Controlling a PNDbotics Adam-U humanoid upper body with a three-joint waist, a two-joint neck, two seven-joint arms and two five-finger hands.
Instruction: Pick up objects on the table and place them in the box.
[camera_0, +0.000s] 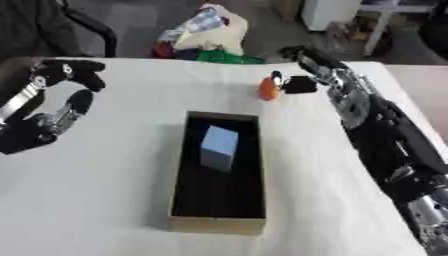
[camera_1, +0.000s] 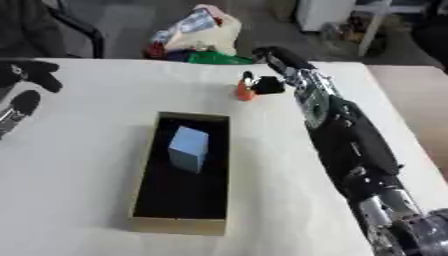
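Matt white cloth on the table (camera_0: 105, 190) — cardboard box (camera_0: 217, 224), black-lined, plain brown rim.

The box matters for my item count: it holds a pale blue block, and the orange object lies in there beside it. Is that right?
Not quite. The box holds only the pale blue block. The left eye view shows the orange object on the table beyond the box, by the right hand.

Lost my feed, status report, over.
Right hand at orange object, grip unclear. Left hand idle, open. Blue block in box. Nothing blocking.
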